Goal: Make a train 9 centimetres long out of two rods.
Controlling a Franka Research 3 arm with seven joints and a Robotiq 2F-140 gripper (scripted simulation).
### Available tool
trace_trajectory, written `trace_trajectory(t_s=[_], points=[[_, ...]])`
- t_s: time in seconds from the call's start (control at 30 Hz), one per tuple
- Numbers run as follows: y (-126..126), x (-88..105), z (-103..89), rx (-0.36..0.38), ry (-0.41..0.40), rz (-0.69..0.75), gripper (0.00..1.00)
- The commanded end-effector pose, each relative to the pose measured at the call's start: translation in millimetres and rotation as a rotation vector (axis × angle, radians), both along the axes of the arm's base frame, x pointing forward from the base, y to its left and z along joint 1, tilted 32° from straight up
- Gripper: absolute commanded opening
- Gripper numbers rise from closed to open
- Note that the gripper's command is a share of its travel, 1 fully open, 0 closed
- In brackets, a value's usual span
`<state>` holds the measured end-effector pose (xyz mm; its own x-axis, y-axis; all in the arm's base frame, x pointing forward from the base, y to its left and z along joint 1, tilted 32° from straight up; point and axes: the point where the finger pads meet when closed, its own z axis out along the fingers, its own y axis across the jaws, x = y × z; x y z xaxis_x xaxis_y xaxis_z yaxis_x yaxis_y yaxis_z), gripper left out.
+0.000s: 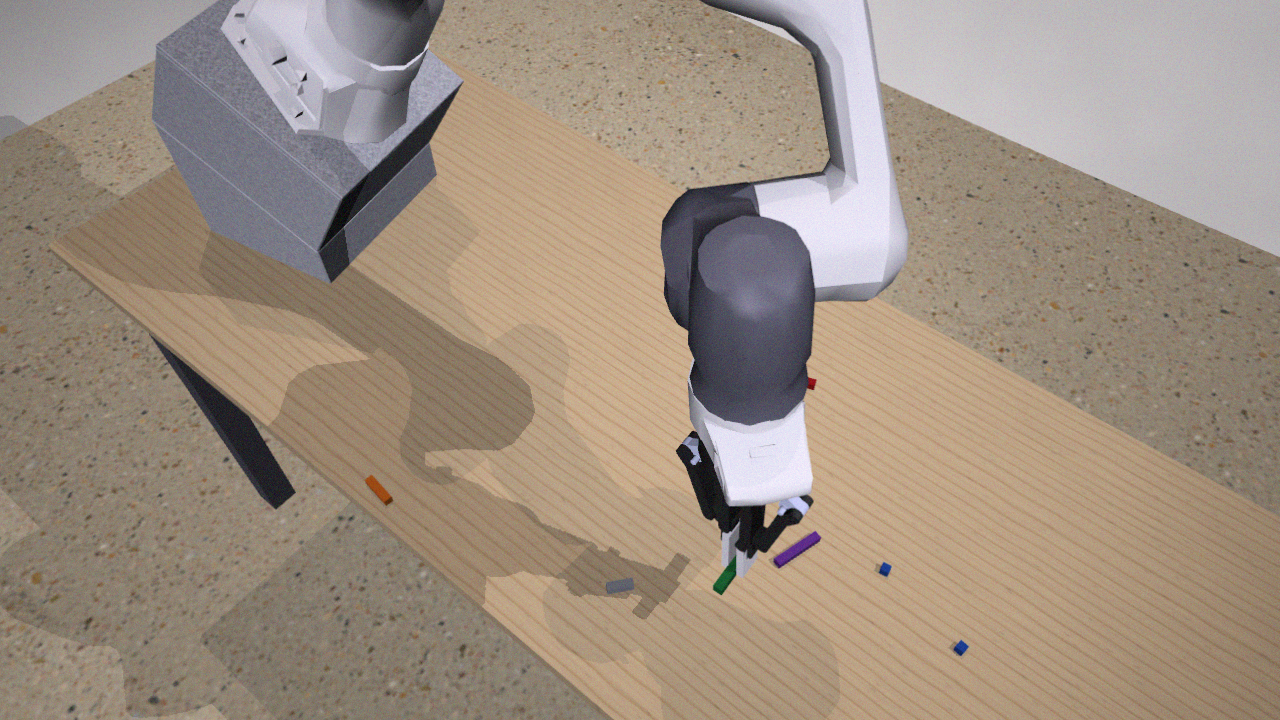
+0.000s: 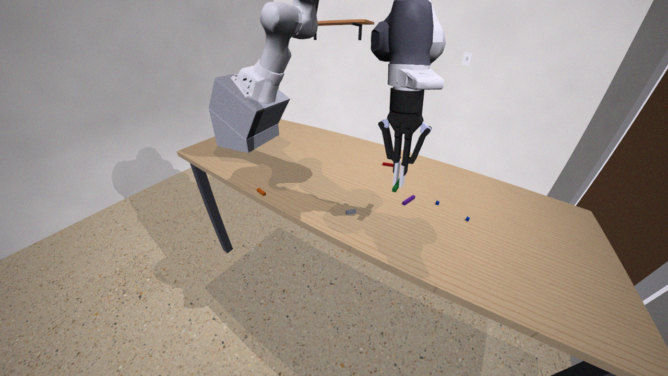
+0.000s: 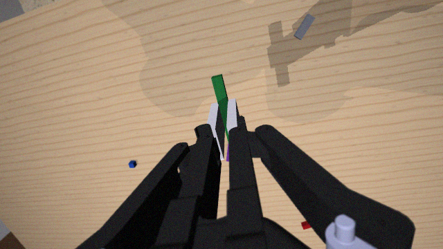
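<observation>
My gripper is shut on the green rod and holds it above the table; the fingers hide part of it. In the top view the purple rod lies just right of the fingers; in the wrist view it is mostly hidden behind them. Two blue rods, one nearer the purple rod and one farther right, lie apart from each other.
A grey rod lies left of the gripper in the top view. An orange rod lies near the table's long edge. A red rod is partly hidden behind the arm or gripper.
</observation>
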<state>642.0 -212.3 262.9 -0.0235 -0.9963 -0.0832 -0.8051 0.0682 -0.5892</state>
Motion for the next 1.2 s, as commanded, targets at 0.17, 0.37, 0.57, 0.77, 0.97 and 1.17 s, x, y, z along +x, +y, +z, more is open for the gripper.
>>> trace_trajectory(t_s=[0.17,0.37,0.57,0.77,0.97,1.17], points=[[42,59.6,30.2,-0.006,0.065,0.038,0.12],[79,109.6,62.2,-0.071,0.075,0.11,0.12],[82,113.5,64.8,-0.077,0.076,0.116,0.12],[82,113.5,64.8,-0.077,0.076,0.116,0.12],[83,113.8,64.4,-0.077,0.076,0.116,0.12],[83,118.6,56.6,-0.077,0.076,0.116,0.12]])
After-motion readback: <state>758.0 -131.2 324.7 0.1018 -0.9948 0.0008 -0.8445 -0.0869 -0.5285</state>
